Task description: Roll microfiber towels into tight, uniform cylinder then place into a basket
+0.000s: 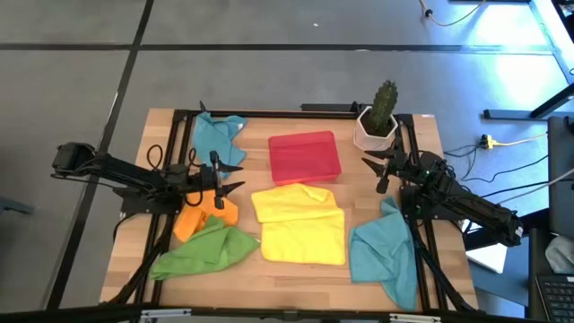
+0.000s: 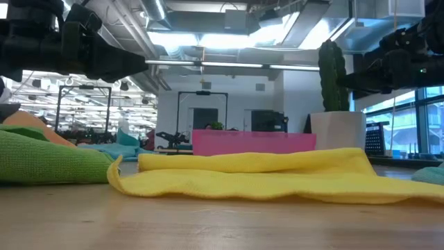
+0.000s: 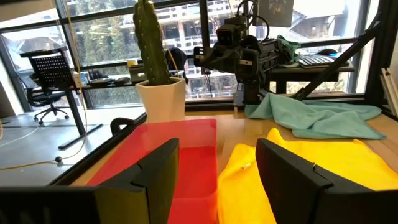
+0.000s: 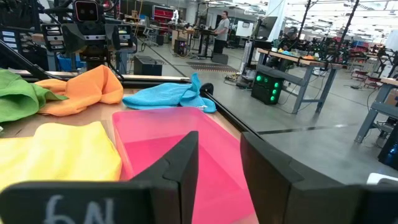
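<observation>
Nearest the low camera lies the yellow towel (image 2: 277,177), a loosely folded slab spread flat on the table (image 1: 296,274) with its top layer doubled back and rumpled along the far edge. It is not rolled. Just beyond it, almost touching its far edge, sits the basket (image 1: 304,157), red, shallow and with nothing in it as far as the wrist views show.

So the task looks barely begun, in my judgement: no towel has been made into a cylinder and none is in the basket. Everything is still to do.

The other cloths lie in soft heaps around the edges. A green towel (image 1: 204,251) is crumpled at the front left, overlapping an orange towel (image 1: 202,215) behind it. One blue towel (image 1: 218,136) is bunched at the far left corner, and a teal towel (image 1: 386,251) drapes at the front right, under the right arm. A potted cactus (image 1: 381,115) stands at the far right, beside the basket.

The left gripper (image 1: 226,176) hovers above the orange towel, pointing toward the basket, fingers well apart and holding nothing. The right gripper (image 1: 375,167) hangs between the cactus and the teal towel, facing the basket from the other side; its fingers stand a narrow gap apart, also holding nothing.
</observation>
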